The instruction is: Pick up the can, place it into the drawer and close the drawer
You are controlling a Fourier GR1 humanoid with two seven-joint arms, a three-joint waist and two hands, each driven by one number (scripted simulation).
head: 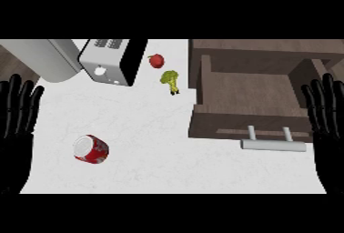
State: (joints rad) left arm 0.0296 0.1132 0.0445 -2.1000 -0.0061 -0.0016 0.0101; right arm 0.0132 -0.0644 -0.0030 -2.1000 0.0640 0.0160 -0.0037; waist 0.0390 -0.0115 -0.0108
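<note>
A red can (91, 149) with a silver end stands upright on the white counter (168, 164), at the lower left. The brown drawer (249, 98) stands pulled open at the right, its silver handle (272, 144) facing me. My left hand (17, 113) rests open at the left edge, fingers up, a short way left of the can. At the right edge my right hand (327, 113) rests open too, beside the drawer's front corner. Neither hand touches anything.
A toaster (111, 61) sits at the back left next to a grey cylinder (43, 57). A red fruit (156, 60) and a green-yellow vegetable (170, 80) lie between the toaster and the drawer.
</note>
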